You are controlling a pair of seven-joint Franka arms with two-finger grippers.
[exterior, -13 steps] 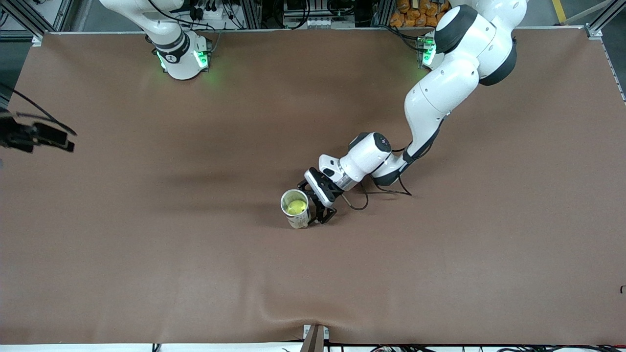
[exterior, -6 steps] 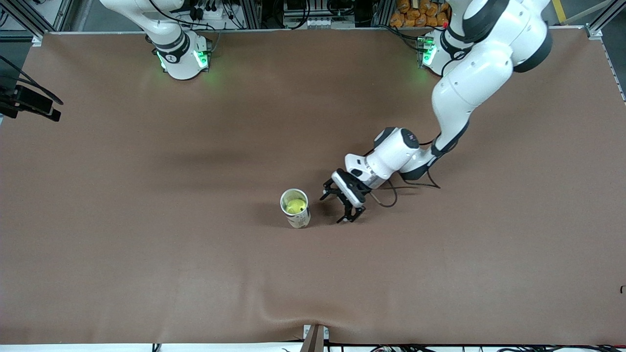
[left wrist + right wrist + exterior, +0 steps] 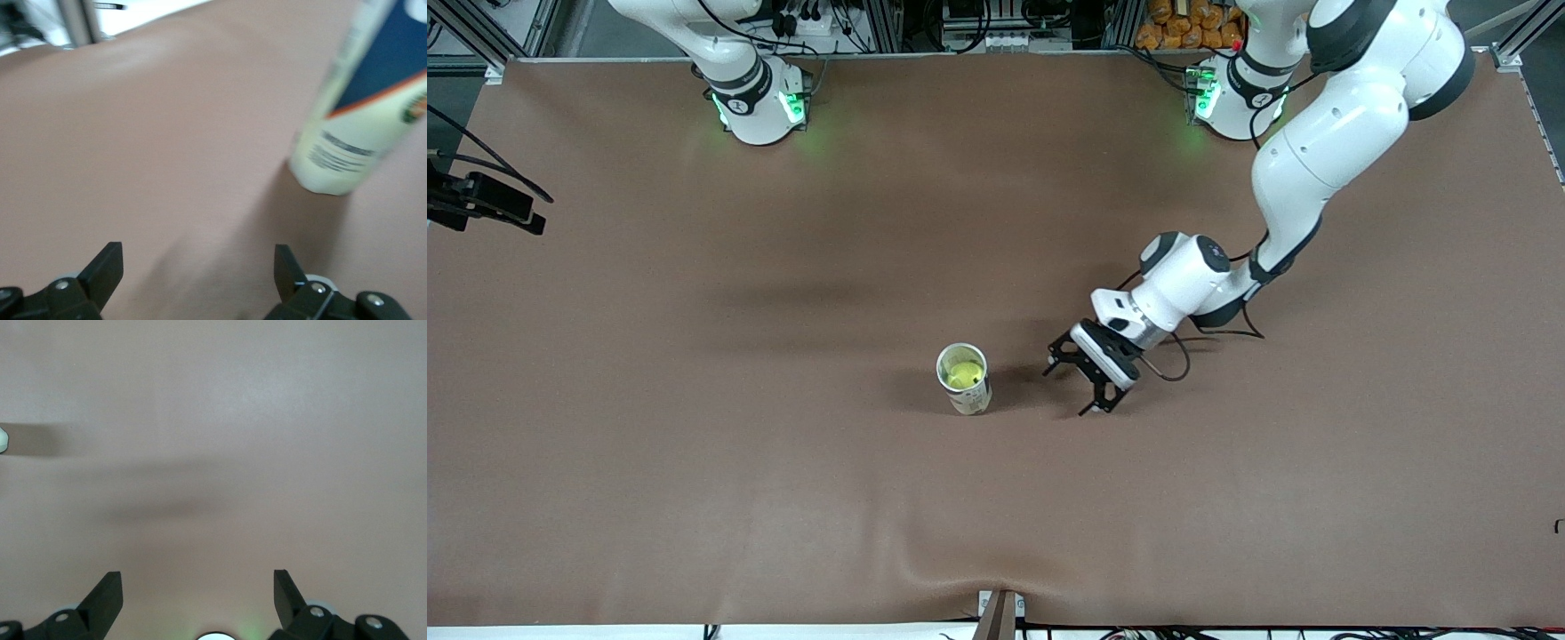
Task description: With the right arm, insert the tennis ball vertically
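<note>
Yellow-green fuzzy tennis ball [image 3: 965, 374] already sits inside the upright white cylindrical can [image 3: 964, 380] at frame centre on the brown cloth-covered counter [image 3: 694, 444], so insertion looks done and only clearing off remains. Left claw [image 3: 1083, 384] spread, empty, drawing back well clear of the can; right claw [image 3: 198, 587] spread, empty, at the frame's far left edge [image 3: 489, 204], waiting. Counter bare all round, edges well apart from the can.
</note>
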